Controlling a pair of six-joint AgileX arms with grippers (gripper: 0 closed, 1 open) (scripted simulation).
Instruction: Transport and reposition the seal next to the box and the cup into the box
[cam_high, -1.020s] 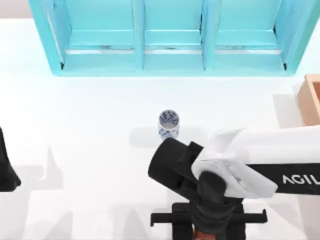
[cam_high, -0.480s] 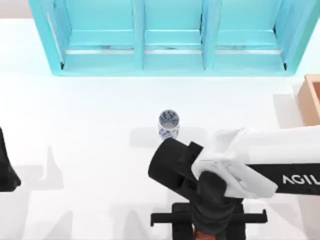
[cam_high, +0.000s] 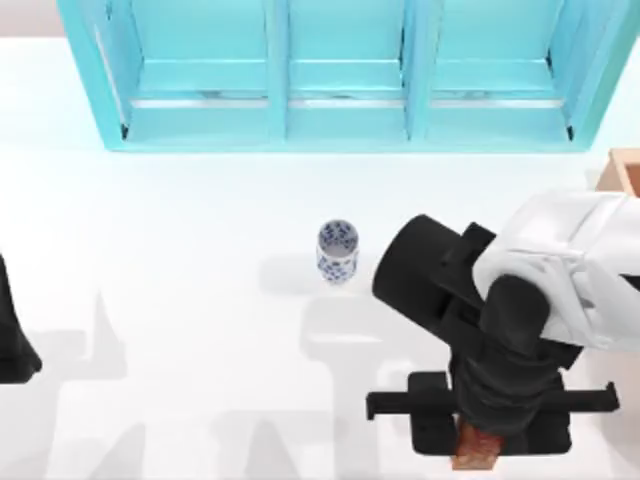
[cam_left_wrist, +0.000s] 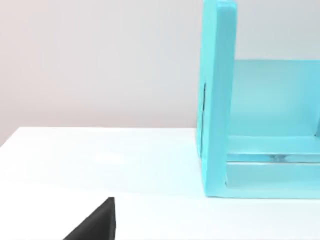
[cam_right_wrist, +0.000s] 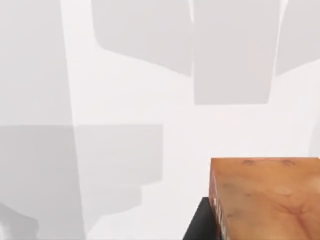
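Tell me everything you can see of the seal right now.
The seal is a reddish-brown block with orange mottling, looking like polished stone or wood. From above, just a short end pokes out beneath the right gripper, near the table's front edge at the right. The right wrist view shows a flat, squared top face with a dark gripper finger against its side. Whether it rests on the table is unclear.

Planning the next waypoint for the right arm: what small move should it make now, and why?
Probably keep carrying the reddish-brown mottled seal block toward the top view's right. The right gripper holds it near the bottom edge, while the light tan wooden box sits at the right edge, farther up. The left arm is parked.
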